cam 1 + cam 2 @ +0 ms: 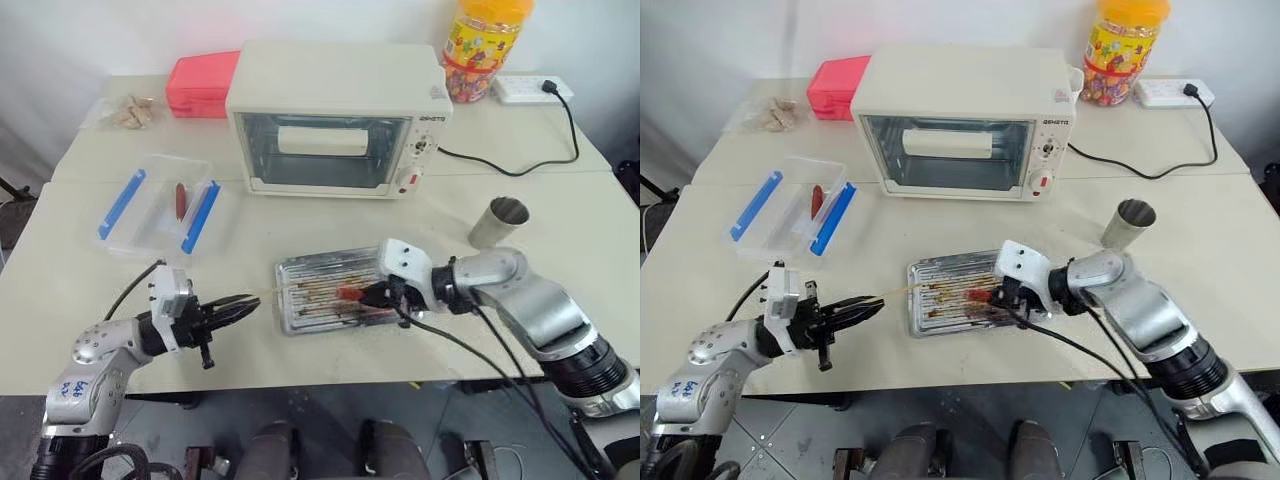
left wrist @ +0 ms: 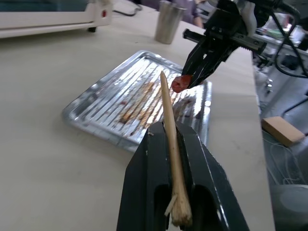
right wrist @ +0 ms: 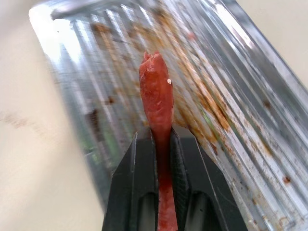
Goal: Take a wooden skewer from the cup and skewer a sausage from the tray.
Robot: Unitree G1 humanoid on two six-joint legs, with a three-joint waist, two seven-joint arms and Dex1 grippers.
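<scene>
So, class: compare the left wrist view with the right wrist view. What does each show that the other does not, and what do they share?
Left wrist view alone: the wooden skewer clamped in the left end effector, its tip aimed at the sausage; the cup beyond the tray; the toaster oven's lower edge; the right end effector seen from outside.

Right wrist view alone: close detail of the sausage's cut end, gripped between the black fingers.

Shared: the sausage held over the greasy ridged tray on the pale table.
</scene>
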